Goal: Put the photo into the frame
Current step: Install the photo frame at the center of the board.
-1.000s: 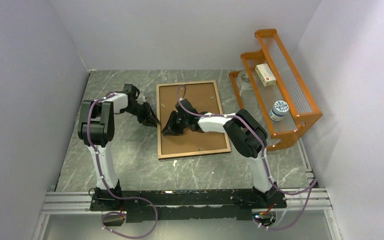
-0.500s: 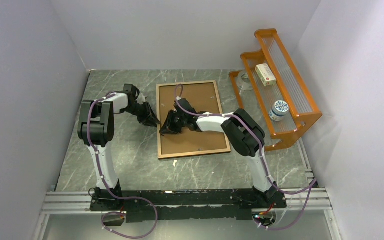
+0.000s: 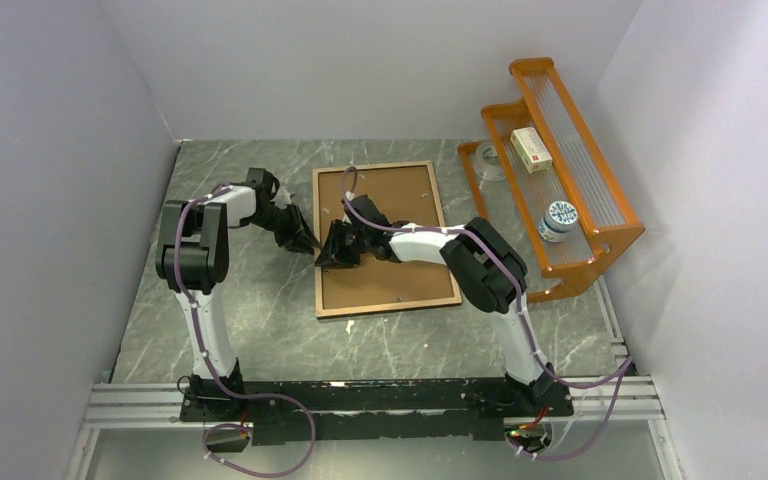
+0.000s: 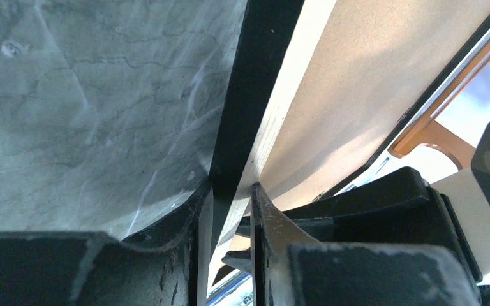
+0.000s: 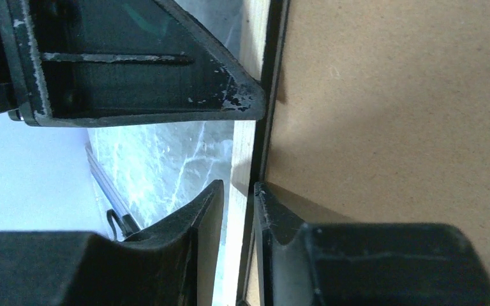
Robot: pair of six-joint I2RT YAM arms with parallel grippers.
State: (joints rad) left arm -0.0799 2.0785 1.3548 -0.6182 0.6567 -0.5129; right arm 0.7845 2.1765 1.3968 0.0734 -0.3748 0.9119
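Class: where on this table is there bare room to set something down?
Bare table lies between the frame and the arm bases, and in the far-left corner. Crowded: the frame's left edge, where left gripper and right gripper meet, and beside the rack.

An orange rack stands at the right of the grey marbled surface, holding a white box and a blue-lidded jar. A brown backing board lies flat mid-surface.
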